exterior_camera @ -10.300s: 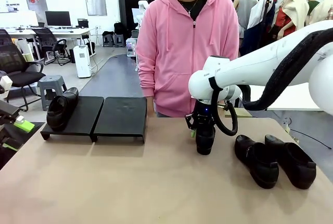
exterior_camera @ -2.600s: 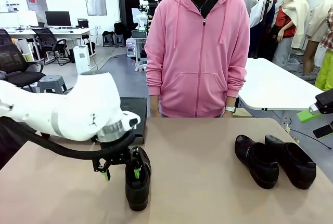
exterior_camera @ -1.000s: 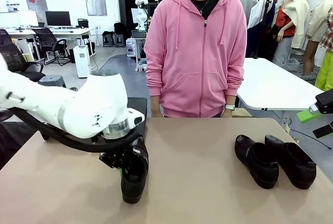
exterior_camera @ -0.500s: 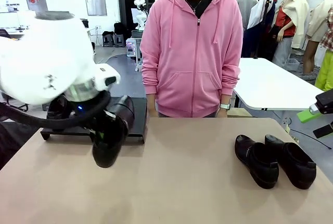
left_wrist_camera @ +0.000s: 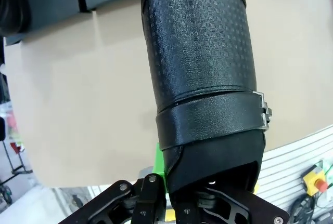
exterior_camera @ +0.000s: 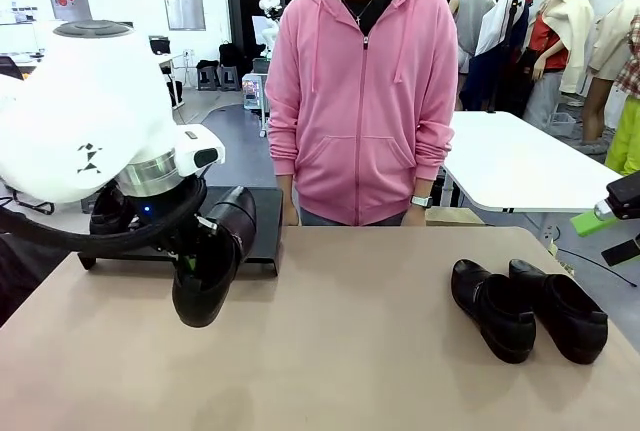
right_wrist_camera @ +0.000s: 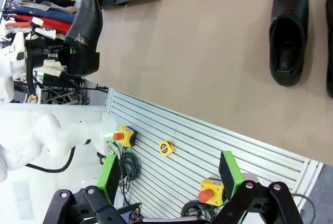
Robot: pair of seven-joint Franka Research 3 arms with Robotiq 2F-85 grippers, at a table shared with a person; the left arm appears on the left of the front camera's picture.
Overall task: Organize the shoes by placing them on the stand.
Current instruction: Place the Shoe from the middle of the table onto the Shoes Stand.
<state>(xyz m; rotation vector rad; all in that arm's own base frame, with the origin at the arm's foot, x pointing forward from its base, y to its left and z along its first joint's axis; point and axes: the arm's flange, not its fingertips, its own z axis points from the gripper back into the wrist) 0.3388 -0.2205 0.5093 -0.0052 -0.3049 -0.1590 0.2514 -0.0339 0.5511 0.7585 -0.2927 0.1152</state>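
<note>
Over the left side of the tan worktop (exterior_camera: 380,371), my left fingers (exterior_camera: 186,264) pinch the heel end of a glossy black leather loafer (exterior_camera: 212,256). It hangs roughly level, lifted off the surface, just in front of the low matte-black sloped stand (exterior_camera: 262,223). From my left wrist its textured upper faces me, running away from my green pad (left_wrist_camera: 158,162) toward the stand's near edge. Another black loafer (exterior_camera: 108,217) sits on the stand's left platform, partly hidden behind my arm. My right fingers (right_wrist_camera: 229,169) are spread wide, holding nothing, off past the worktop's right edge. A pair of matching black loafers (exterior_camera: 492,311) lies side by side on the right of the worktop, toes away from me. A person in a pink hoodie (exterior_camera: 360,101) stands at the far side.
</note>
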